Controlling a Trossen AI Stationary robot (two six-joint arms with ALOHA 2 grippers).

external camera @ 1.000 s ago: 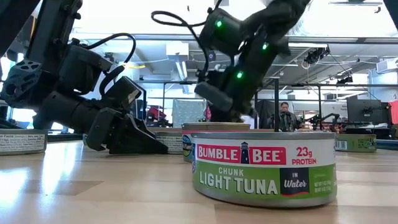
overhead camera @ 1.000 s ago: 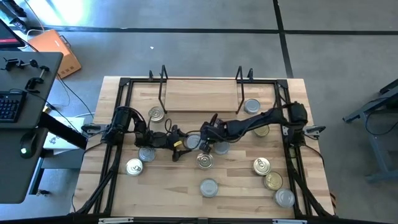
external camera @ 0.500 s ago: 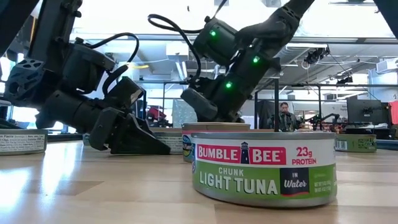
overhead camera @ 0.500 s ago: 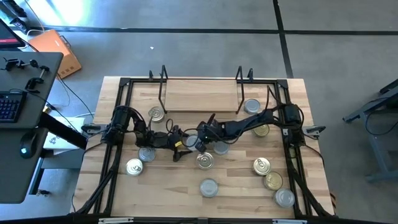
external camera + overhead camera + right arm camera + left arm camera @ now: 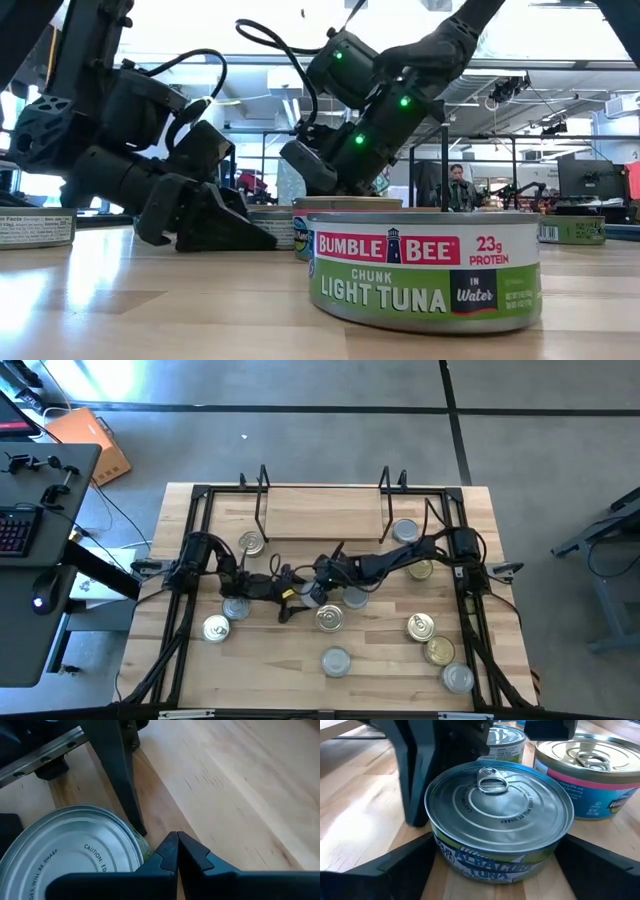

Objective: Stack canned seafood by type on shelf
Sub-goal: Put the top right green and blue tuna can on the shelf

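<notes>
High view: the left gripper and right gripper are met at mid-table over one tin, with the shelf at the far edge left bare and other tins scattered near it. Left wrist view: the tin is straddled by wide-spread fingers, not yet clamped, likely lined up for a pick. Right wrist view: the right fingers are pressed together at the tin's rim, probably to nudge or steady it.

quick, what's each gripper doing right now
Left gripper: open, fingers either side of the albacore tuna tin, not gripping.
Right gripper: shut, holding nothing, beside that tin.
</notes>
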